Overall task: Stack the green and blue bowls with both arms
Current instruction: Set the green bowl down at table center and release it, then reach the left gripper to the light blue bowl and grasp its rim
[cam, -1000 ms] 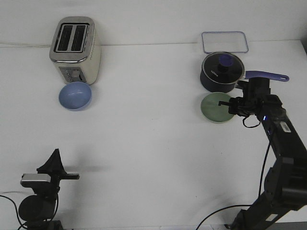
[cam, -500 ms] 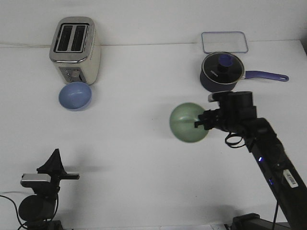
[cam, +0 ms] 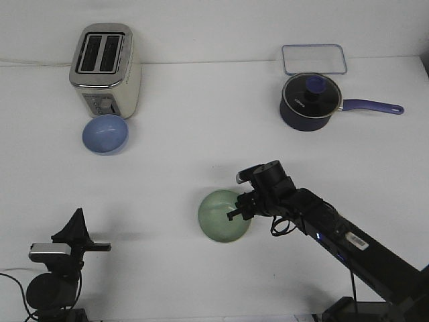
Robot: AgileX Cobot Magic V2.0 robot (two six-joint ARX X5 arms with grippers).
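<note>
Gripping green bowl, right claw half-hidden.

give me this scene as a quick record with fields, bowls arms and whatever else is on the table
green bowl: near the table's front centre, held at its rim by the right gripper
blue bowl: on the table, directly in front of the toaster, upright, not held
right arm: stretched leftward across the table
left gripper: low at the front left, away from both bowls, state unclear
pot: back right, lid on, handle pointing right
clear container: behind the pot
stacking: not yet done
</note>
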